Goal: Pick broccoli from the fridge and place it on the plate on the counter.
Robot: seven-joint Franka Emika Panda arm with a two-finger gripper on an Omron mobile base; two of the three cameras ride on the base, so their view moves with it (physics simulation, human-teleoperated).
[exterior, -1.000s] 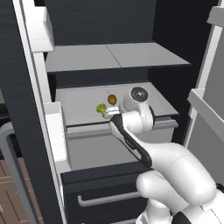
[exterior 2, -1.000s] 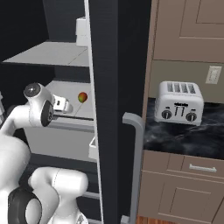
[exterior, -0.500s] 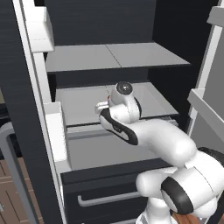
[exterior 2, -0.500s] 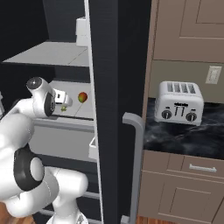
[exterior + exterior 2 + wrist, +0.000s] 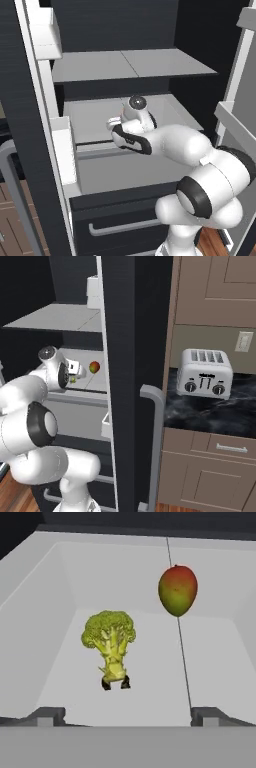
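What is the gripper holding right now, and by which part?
Nothing yet: the gripper is open and empty, and the small yellow-green broccoli floret lies ahead of it, with the bumpy head pointing away from the fingers.

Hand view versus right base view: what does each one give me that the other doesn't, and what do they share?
The hand view gives the broccoli whole, bumpy head up and pale stem down, with the claw's grey fingers wide apart at the bottom edge of the view. The right base view gives the white toaster on the black marble counter, the fridge's grey door handle and the brown cabinets. Both share the red-and-green fruit and the pale shelf it lies on.
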